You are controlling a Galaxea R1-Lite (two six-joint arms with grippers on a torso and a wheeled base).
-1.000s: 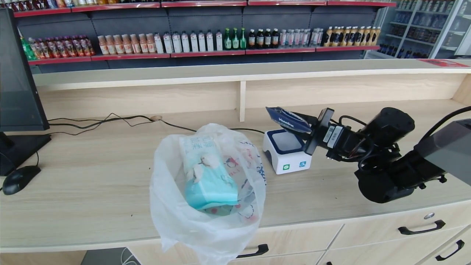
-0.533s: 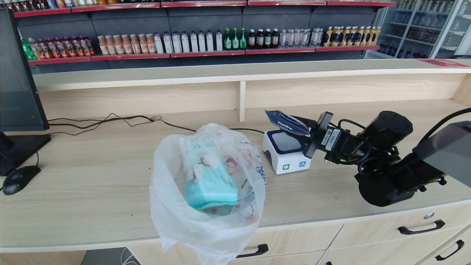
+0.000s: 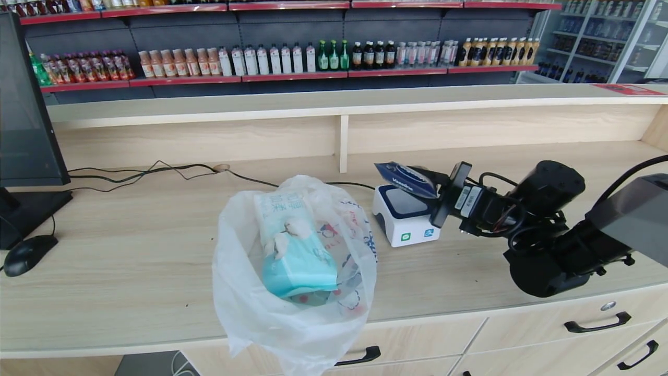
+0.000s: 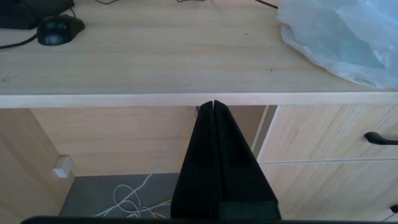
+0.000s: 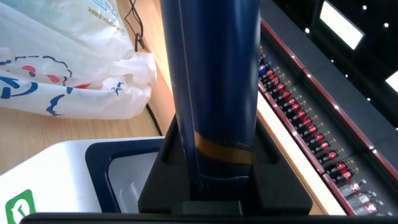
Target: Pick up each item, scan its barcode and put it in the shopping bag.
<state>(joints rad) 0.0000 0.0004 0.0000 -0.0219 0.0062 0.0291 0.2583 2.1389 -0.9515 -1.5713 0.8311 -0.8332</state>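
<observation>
My right gripper [image 3: 429, 180] is shut on a dark blue tube [image 3: 406, 178], held flat just above the white barcode scanner [image 3: 404, 222] and its dark window. In the right wrist view the blue tube [image 5: 214, 81] runs out between the fingers, with the scanner [image 5: 68, 186] right beneath. The clear shopping bag [image 3: 295, 271] stands left of the scanner at the counter's front edge, holding a teal and white tissue pack [image 3: 292, 245]. My left gripper [image 4: 213, 109] is shut with nothing in it, below the counter edge in front of the open space left of the drawers; the bag [image 4: 342, 37] shows above it.
A monitor [image 3: 26, 104] and a black mouse [image 3: 28, 253] sit at the counter's far left, with cables [image 3: 156, 169] trailing along the back. A raised wooden ledge [image 3: 339, 115] borders the rear. Drawer handles [image 3: 597, 324] line the front below.
My right gripper has lowered the blue tube a little, closer to the scanner's window. The bag and the tissue pack have not moved.
</observation>
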